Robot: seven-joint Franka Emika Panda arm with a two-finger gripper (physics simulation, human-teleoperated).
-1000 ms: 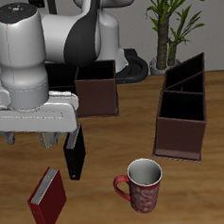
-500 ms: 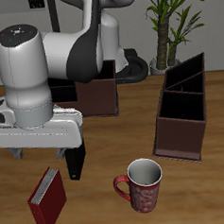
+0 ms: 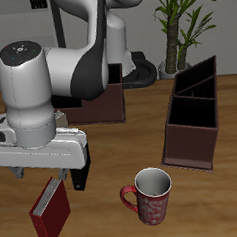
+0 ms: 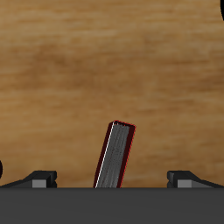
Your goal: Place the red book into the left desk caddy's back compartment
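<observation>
The red book [image 3: 52, 215] stands near the table's front edge, thin and dark red with pale page edges. The wrist view shows the red book [image 4: 115, 156] edge-on between the two fingertips [image 4: 39, 178]. My gripper [image 3: 35, 178] hangs open just above the book's top, with nothing in it; the same gripper [image 4: 114, 178] straddles the book's line in the wrist view. The left desk caddy [image 3: 190, 136], a dark maroon box with sloping walls, sits apart across the table. Its back compartment [image 3: 200, 83] is at the taller, farther end.
A black book [image 3: 81, 173] stands upright right beside the gripper's body. A red-and-white mug [image 3: 150, 195] sits between the books and the left caddy. A second matching caddy [image 3: 105, 107] is partly hidden behind the arm. A potted plant [image 3: 179, 21] stands at the back.
The gripper has come down and toward the table's front edge, from beside the black book to just over the red book. Nothing else has moved.
</observation>
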